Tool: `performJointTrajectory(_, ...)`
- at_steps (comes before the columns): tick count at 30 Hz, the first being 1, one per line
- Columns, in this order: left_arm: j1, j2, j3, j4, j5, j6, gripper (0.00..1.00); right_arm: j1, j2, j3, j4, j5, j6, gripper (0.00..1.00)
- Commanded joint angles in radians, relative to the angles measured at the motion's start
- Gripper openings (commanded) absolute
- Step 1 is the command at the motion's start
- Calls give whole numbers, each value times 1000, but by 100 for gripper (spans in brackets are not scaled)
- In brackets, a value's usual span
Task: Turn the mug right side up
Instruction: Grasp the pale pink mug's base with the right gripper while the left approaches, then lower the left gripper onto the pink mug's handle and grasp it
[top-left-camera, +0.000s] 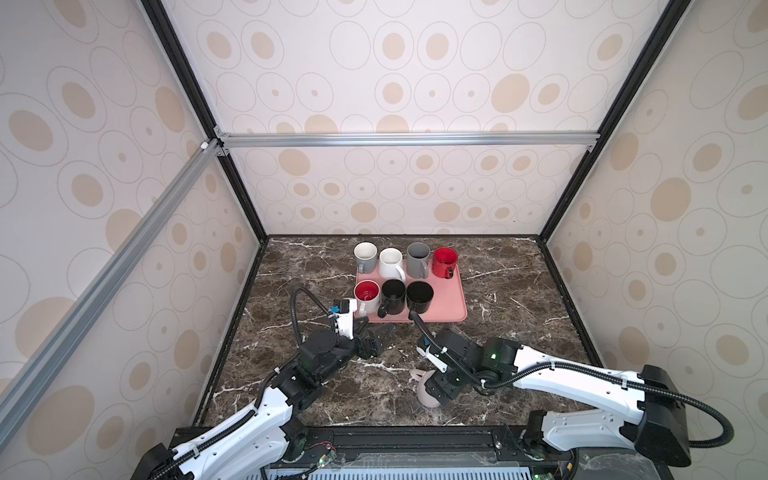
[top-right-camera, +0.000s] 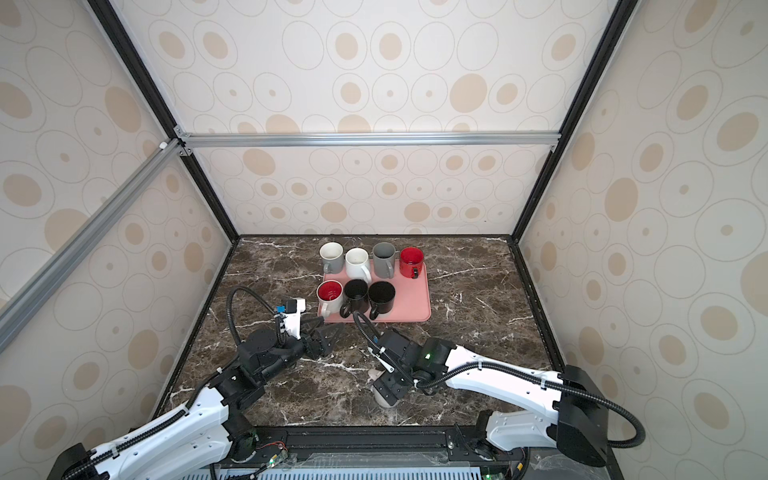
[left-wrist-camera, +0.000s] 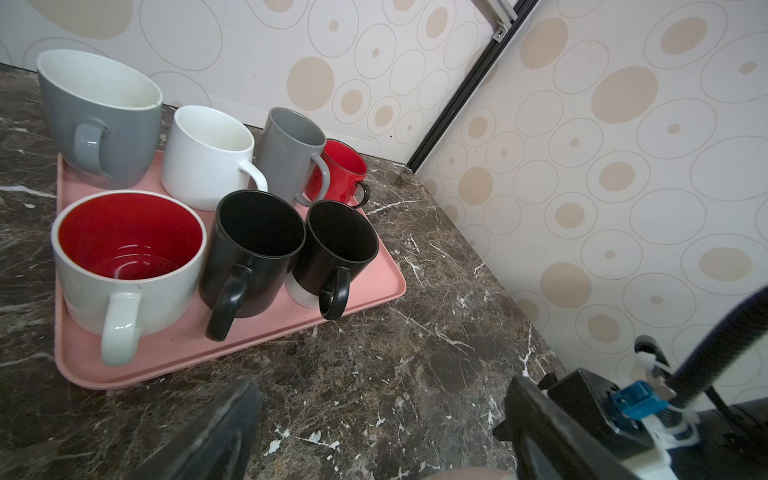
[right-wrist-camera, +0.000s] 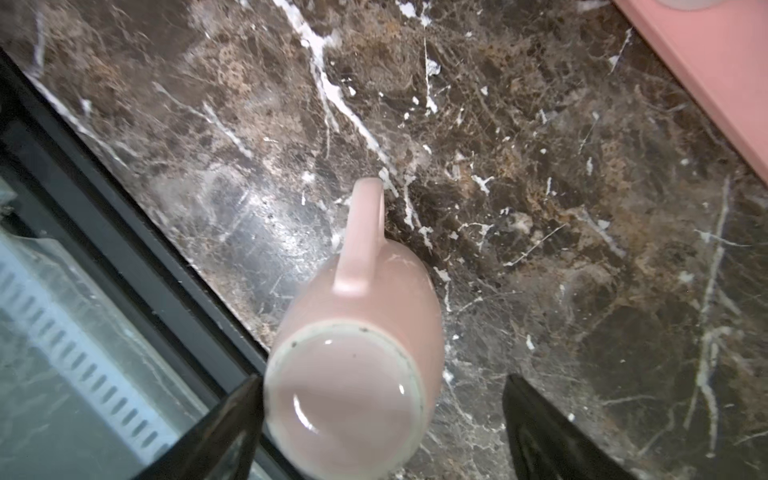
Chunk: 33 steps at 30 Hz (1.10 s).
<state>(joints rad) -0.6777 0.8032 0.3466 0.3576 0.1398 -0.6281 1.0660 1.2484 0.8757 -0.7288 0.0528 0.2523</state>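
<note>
A pale pink mug (right-wrist-camera: 353, 374) stands upside down on the marble table near its front edge, base up and handle (right-wrist-camera: 363, 232) sticking out sideways. In both top views only a bit of the mug (top-left-camera: 427, 397) (top-right-camera: 383, 400) shows under the right arm. My right gripper (right-wrist-camera: 382, 380) (top-left-camera: 433, 390) is open and hangs over the mug's base. One finger (right-wrist-camera: 232, 415) is right at the mug's side and the other finger (right-wrist-camera: 536, 419) stands well apart from it. My left gripper (left-wrist-camera: 380, 386) (top-left-camera: 381, 332) is open and empty, over bare table just in front of the tray.
A pink tray (top-left-camera: 451, 299) (left-wrist-camera: 374, 274) at the back middle carries several upright mugs in grey, white, red and black. The table's black front rail (right-wrist-camera: 137, 232) runs close in front of the pink mug. Patterned walls close in the sides and back.
</note>
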Motion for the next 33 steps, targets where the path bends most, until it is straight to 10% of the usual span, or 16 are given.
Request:
performJointTrajectory(1,8,11,27,-14,10,19,92,1,32,-9,-9,74,-17,85)
performJointTrajectory(22,7,76,21,-114,116,19,88,-73,128,1,273,-118,-241,57)
performJointTrajectory(33,6,22,-5,-150,104,1,88,-69,170,10,250,-45,-212,86)
